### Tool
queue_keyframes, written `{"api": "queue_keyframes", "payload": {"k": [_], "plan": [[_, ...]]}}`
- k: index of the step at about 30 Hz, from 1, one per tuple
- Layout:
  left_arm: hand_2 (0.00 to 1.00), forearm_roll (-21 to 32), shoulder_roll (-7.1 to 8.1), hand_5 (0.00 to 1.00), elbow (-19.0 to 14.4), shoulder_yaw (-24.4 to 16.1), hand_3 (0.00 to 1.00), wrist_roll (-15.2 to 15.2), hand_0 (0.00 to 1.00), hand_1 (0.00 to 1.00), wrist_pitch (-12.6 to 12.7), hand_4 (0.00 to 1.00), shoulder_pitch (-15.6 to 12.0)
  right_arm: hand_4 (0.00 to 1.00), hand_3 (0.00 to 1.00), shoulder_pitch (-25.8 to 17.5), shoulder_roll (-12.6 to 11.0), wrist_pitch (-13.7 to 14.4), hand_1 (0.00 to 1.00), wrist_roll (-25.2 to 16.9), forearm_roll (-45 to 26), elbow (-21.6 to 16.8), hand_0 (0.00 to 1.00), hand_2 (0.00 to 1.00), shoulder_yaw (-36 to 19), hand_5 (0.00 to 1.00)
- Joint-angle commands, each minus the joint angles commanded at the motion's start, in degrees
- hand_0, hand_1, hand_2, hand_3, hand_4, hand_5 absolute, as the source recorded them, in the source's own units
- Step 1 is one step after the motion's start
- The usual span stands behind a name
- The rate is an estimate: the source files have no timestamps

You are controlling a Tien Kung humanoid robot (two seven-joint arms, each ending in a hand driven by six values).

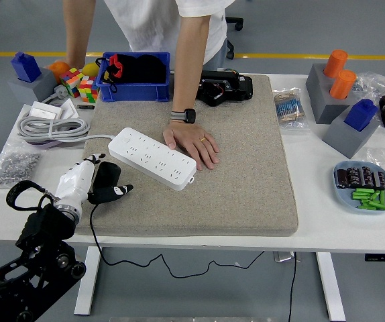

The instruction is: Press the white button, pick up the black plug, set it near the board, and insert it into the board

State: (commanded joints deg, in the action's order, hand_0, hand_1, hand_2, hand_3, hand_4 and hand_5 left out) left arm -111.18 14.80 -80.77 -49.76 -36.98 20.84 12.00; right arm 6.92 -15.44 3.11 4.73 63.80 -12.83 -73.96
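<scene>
The left hand (pixel 88 182) is being reached in from the lower left corner over the near left edge of the grey mat (pixel 246 168), with its white fingers (pixel 90 161) open around the black plug (pixel 106 181); the plug is lying on the mat near its left border, and its black cord (pixel 132 251) is being left to hang down over the front edge of the worktop (pixel 326 231). The right hand is not being shown in the view.

The white power strip (pixel 153 157) is being kept on the mat at a slant, just beyond and to the right of the plug, apart from it; whether the white button on it is pressed cannot be told. A person is standing at the far side, and one of the person's hands (pixel 192 144) is being laid flat on the mat, touching the far right part of the strip. A watch (pixel 182 116) is being worn on that wrist.

A blue bin (pixel 135 87) is being kept at the far left of the mat, with coloured cubes (pixel 78 84) beside it. A coiled grey cable (pixel 48 127) is lying on the worktop to the left of the mat. On the right, grey blocks with orange cylinders (pixel 339 74) and a blue plate (pixel 343 194) with small parts are being kept well apart from the mat
</scene>
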Motion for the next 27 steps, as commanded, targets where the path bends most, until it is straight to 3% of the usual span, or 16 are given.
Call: {"api": "queue_keyframes", "payload": {"k": [2, 3, 14, 15, 20, 21, 26, 27], "plan": [[0.895, -0.05, -0.18, 0.387, 0.61, 0.08, 0.913, 0.00, 0.886, 0.894, 0.09, 0.998, 0.14, 0.657, 0.584, -0.04, 0.02, 0.01, 0.583, 0.00, 0.04, 0.05, 0.620, 0.583, -0.02, 0.403], [0.888, -0.02, -0.27, 0.305, 0.89, 0.05, 0.912, 0.00, 0.876, 0.879, 0.32, 0.998, 0.14, 0.657, 0.582, -0.07, 0.06, 0.03, 0.583, -0.03, 0.04, 0.02, 0.619, 0.583, -0.11, 0.403], [0.832, -0.58, -0.64, 0.270, 2.27, 0.09, 0.868, 0.00, 0.832, 0.834, 1.90, 0.998, 0.39, 0.657, 0.582, 0.01, 0.09, 0.13, 0.583, -0.18, -0.03, -0.03, 0.619, 0.584, -0.11, 0.403], [0.772, -0.47, -0.64, 0.224, 2.41, 0.10, 0.848, 0.00, 0.810, 0.780, 2.00, 0.998, 0.43, 0.657, 0.582, 0.02, 0.11, 0.14, 0.583, -0.19, -0.04, -0.02, 0.619, 0.582, -0.12, 0.403], [0.772, -0.19, -0.65, 0.224, 2.90, 0.19, 0.848, 0.00, 0.810, 0.780, 3.05, 0.998, 0.51, 0.657, 0.582, 0.06, 0.15, 0.15, 0.583, -0.22, -0.06, -0.02, 0.619, 0.582, -0.20, 0.403], [0.708, -0.14, -0.65, 0.164, 2.93, 0.18, 0.795, 0.00, 0.751, 0.725, 3.21, 0.965, 0.51, 0.657, 0.582, 0.06, 0.15, 0.15, 0.581, -0.22, -0.07, -0.02, 0.619, 0.582, -0.20, 0.402], [0.708, 0.25, -0.79, 0.164, 3.40, 0.05, 0.795, 0.00, 0.751, 0.725, 4.38, 0.965, 0.70, 0.657, 0.582, 0.03, 0.18, 0.17, 0.581, -0.24, -0.09, -0.01, 0.619, 0.582, -0.19, 0.402], [0.642, 0.36, -0.80, 0.128, 3.46, -0.05, 0.740, 0.00, 0.724, 0.663, 4.48, 0.945, 0.71, 0.657, 0.581, 0.04, 0.19, 0.16, 0.581, -0.23, -0.11, -0.02, 0.618, 0.583, -0.18, 0.403]]}}
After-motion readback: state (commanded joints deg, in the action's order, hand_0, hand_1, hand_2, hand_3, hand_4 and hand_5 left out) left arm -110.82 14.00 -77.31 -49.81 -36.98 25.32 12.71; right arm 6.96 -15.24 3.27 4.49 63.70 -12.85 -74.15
